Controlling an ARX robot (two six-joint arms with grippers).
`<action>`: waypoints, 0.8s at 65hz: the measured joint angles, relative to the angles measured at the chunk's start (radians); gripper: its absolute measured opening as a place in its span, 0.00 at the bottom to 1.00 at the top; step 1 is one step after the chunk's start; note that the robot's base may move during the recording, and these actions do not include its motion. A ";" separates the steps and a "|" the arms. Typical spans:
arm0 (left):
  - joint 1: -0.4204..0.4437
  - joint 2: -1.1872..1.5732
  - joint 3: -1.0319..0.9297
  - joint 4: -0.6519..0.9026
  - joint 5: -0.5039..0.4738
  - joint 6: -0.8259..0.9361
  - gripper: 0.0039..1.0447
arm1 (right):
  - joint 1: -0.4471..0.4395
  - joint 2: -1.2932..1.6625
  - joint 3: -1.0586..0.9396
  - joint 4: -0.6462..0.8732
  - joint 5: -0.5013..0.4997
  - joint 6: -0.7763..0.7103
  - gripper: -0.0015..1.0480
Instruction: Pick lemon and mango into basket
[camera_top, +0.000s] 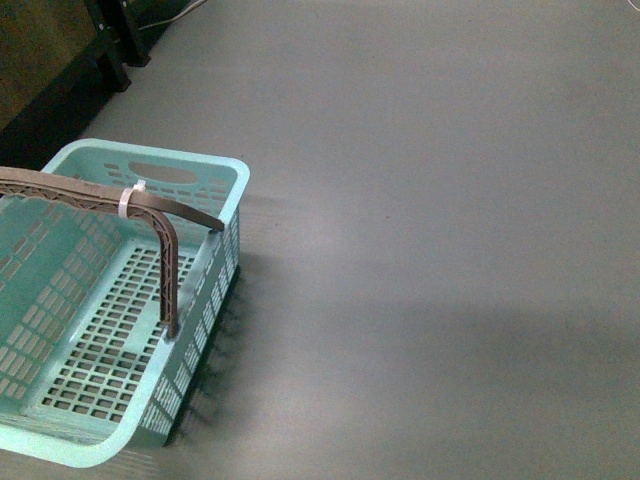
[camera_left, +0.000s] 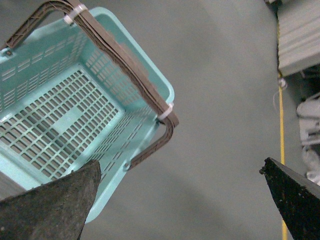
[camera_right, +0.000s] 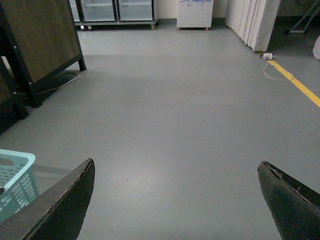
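Looks like a lab or test hall: bare grey floor (camera_right: 175, 100), yellow floor line (camera_right: 300, 87), glass-door cabinets (camera_right: 117, 10) along far wall, white partition panels (camera_right: 250, 22) (loose cable (camera_right: 274, 75) beside them).

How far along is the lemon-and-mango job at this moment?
Done: nothing that shows. The basket has a bare slotted bottom wherever the front and left wrist views show it. In hand: nothing. The left pincer and right pincer are both open and empty over grey floor. Left: everything. Neither lemon nor mango appears in any view, so both fruits have yet to be found, picked and put in.
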 joint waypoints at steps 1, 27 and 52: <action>0.010 0.036 0.006 0.033 0.000 -0.015 0.94 | 0.000 0.000 0.000 0.000 0.001 0.000 0.92; 0.016 0.965 0.187 0.639 -0.180 -0.396 0.94 | 0.000 0.000 0.000 0.000 0.000 0.000 0.92; -0.210 1.434 0.482 0.720 -0.320 -0.523 0.94 | 0.000 0.000 0.000 0.000 0.000 0.000 0.92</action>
